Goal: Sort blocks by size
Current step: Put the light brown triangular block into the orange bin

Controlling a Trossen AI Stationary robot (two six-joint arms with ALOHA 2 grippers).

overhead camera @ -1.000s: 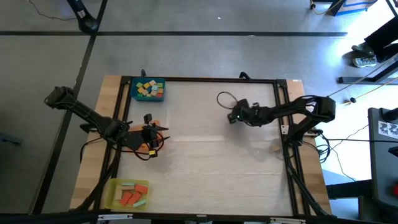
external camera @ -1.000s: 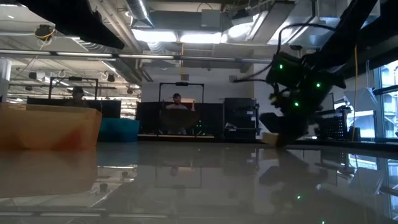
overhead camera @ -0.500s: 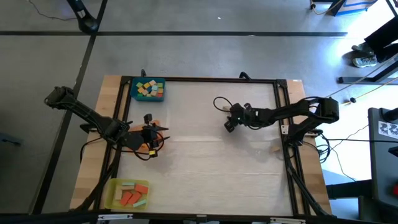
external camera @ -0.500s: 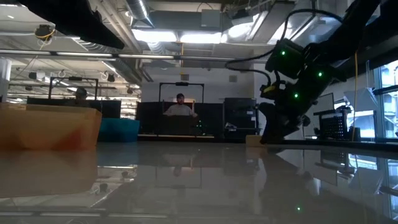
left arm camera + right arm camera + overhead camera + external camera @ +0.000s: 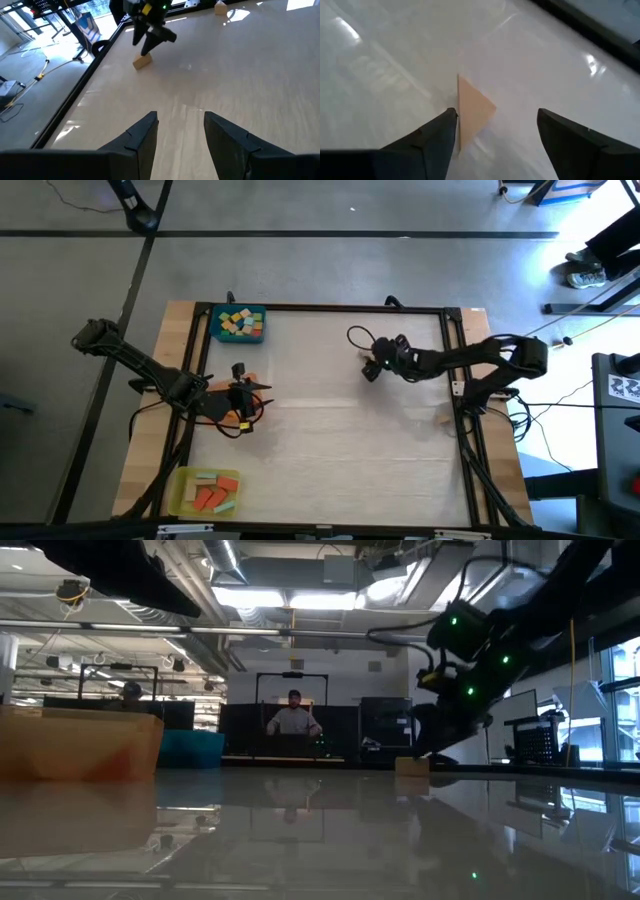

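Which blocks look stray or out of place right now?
Two do. A pale block lies loose on the bare table under the right hand, which is open. Another block sits alone near the far edge. The rest are in the blue tray and the yellow tray.

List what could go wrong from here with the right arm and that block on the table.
1. The right tool stands open around the pale block, which sits close to one finger; lifting away could nudge it.
2. The block lies far from both trays, the blue tray and the yellow tray, unsorted.
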